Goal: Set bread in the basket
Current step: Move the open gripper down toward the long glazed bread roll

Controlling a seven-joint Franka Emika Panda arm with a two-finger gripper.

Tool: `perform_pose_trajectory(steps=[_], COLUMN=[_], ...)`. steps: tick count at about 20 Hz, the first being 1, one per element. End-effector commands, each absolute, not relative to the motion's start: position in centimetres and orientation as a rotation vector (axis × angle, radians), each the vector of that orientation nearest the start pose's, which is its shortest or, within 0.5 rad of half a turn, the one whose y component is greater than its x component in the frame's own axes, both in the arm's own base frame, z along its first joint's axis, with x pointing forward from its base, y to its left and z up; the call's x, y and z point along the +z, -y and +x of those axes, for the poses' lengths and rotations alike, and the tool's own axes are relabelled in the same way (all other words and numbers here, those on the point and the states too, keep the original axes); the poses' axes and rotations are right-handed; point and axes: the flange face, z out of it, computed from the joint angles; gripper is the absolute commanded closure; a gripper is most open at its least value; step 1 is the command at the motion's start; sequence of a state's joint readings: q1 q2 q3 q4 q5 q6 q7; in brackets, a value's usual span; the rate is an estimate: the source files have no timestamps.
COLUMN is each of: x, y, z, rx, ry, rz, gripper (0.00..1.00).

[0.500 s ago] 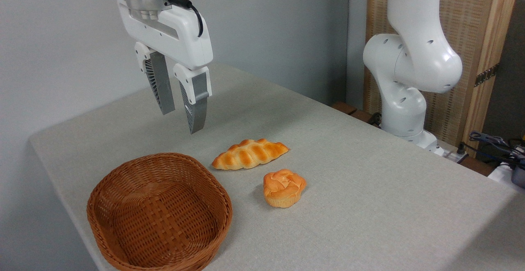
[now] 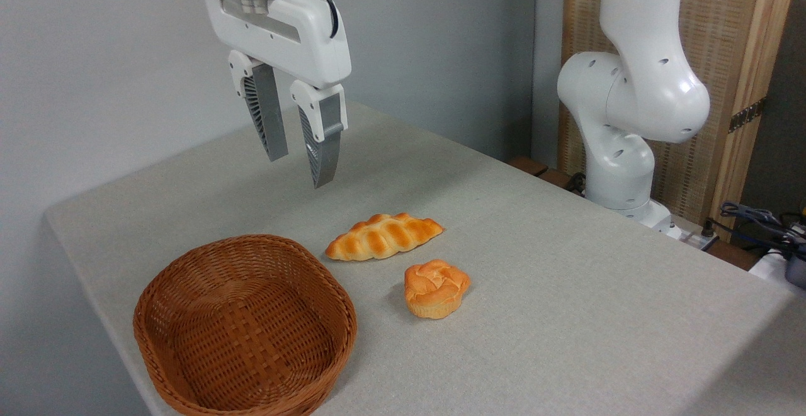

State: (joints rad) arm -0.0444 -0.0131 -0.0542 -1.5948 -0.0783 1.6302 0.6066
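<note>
Gripper (image 2: 299,167) held high, pointing down, nothing gripped.
Jaws are parted with a clear gap between the two grey fingers (image 2: 269,117). White arm (image 2: 636,89) is seen upright at right, elbow joint bent, base at far edge.

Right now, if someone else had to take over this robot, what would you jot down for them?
Gripper: open, empty, hanging above the table, up and left of the loaf.
Braided bread loaf: lying on the table, just right of the basket, untouched.
Wicker basket: empty, at the table's near left corner.
Small round bun: on the table in front of the loaf; not the target.
Done: nothing.
Left: lower onto the loaf, grasp, lift, drop it in the basket.
</note>
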Motion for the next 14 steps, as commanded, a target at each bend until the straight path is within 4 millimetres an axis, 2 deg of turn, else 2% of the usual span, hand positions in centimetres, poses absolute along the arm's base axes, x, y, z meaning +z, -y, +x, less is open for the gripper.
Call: perform_pose_trajectory(steps=[1,4,7,8,10,12,14], x=[61.8,61.8,62.0,61.9,60.7,58.7,56.3], y=[6.3,6.7,6.5,6.5,6.7,8.4,9.2], z=[54.7,53.8,51.3,50.5,49.7,49.2,48.8], rx=[-0.077,-0.081,-0.084,-0.083,-0.049,0.013,0.072], ry=[-1.099,-1.129,-1.214,-1.292,-1.444,-1.573,-1.745], rz=[-3.023,-3.002,-2.961,-2.929,-2.871,-2.810,-2.712], gripper=[0.00,0.00,0.00,0.00,0.00,0.00,0.00])
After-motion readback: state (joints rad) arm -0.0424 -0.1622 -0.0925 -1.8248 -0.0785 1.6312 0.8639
